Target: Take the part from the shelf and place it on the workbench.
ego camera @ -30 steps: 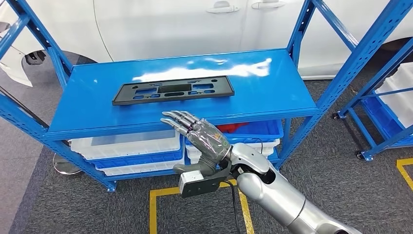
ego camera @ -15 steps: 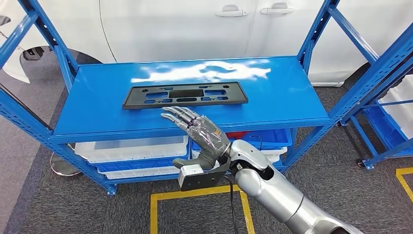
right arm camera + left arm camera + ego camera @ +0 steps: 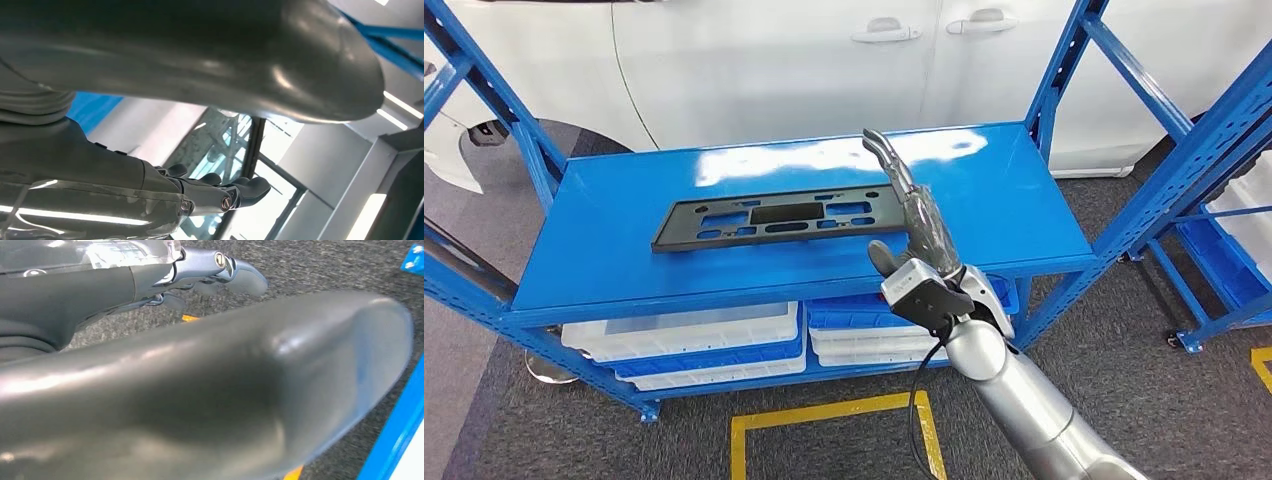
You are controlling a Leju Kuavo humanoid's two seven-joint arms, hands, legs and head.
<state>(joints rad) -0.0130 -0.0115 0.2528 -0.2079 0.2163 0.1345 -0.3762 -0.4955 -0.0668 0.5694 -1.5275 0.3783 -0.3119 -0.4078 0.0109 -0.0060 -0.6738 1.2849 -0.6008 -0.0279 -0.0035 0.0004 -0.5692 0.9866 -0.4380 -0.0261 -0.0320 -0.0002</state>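
The right hand (image 3: 916, 222) is raised above the right half of the blue shelf (image 3: 604, 250), with straight fingers (image 3: 886, 156) a little apart, and it holds nothing. The black part (image 3: 779, 216) lies flat in the middle of the shelf, just left of the hand. The shelf's right end is bare.

The left hand (image 3: 200, 270) hangs over grey carpet (image 3: 310, 265), fingers loose, holding nothing.

A blue metal shelf (image 3: 624, 270) stands on grey carpet (image 3: 1124, 360). A flat black part (image 3: 774, 216) with cut-outs lies lengthwise on its top board. White and blue bins (image 3: 694, 335) sit on the level below.
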